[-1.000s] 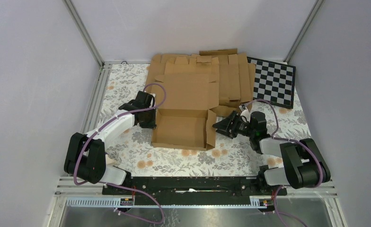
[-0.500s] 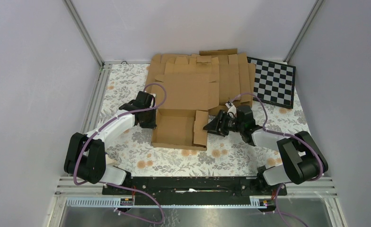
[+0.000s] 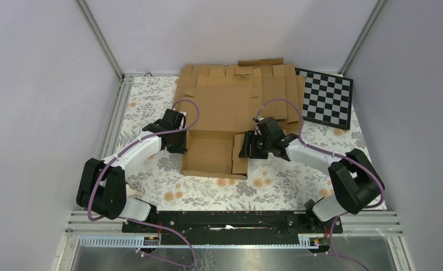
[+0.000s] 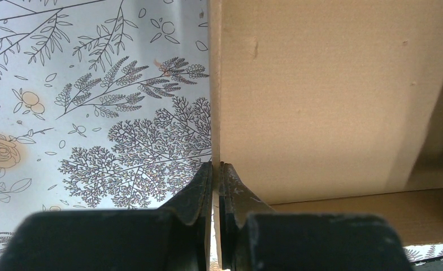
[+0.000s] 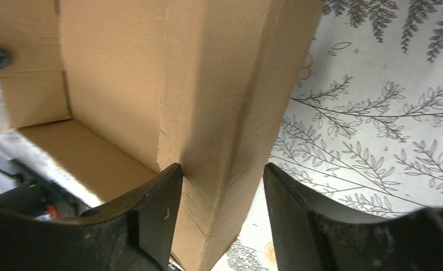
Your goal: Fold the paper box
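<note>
Two end effectors meet on the plain brown cardboard paper box, which sits open-topped at the middle of the floral-print counter. My left end effector is pressed together, pinching the box's left wall. My right end effector stands spread astride the doubled-over right wall, with the outer finger just clear of it. Along the far edge lies a pile of flat brown cardboard blanks. A black-and-white checkerboard fills the far right corner.
</note>
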